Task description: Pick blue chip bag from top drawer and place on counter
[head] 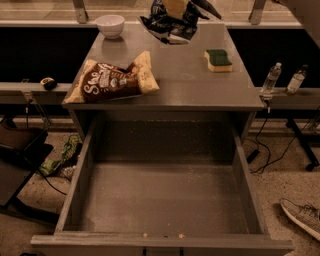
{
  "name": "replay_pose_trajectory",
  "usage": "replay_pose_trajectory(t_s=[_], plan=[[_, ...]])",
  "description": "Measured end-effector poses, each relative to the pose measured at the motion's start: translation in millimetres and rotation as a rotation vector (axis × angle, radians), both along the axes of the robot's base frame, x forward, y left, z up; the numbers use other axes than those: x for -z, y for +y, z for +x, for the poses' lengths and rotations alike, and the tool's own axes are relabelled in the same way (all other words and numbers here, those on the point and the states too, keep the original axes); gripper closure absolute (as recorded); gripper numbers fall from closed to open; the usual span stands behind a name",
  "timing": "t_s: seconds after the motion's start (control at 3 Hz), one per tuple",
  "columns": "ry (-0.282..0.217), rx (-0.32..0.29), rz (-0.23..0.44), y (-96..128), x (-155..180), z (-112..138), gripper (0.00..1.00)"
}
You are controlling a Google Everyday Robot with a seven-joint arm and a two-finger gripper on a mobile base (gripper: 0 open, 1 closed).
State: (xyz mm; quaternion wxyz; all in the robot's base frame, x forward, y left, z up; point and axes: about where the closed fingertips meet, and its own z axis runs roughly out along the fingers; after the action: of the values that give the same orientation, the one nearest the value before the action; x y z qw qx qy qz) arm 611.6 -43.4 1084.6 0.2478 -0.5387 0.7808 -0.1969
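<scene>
The blue chip bag [167,26], dark navy and crinkly, hangs from my gripper [176,9] at the top edge of the camera view, over the far middle of the counter [190,80]. The gripper is shut on the bag's top and only its yellowish lower part shows. Whether the bag's bottom touches the counter I cannot tell. The top drawer [165,200] is pulled fully open below the counter, and its speckled bottom holds nothing.
A larger brown-and-tan chip bag [112,80] lies on the counter's left front. A white bowl [110,24] stands at the far left and a green sponge [218,59] at the right. Two bottles [270,80] stand to the right. A shoe [302,215] lies on the floor.
</scene>
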Motion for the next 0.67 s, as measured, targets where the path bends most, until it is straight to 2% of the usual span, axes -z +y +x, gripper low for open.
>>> replay_pose_trajectory(t_s=[0.33,0.67], plan=[[-0.036,0.036,0.048,3,9,46,1.0],[-0.066,0.078,0.121,8,34,113,1.0]])
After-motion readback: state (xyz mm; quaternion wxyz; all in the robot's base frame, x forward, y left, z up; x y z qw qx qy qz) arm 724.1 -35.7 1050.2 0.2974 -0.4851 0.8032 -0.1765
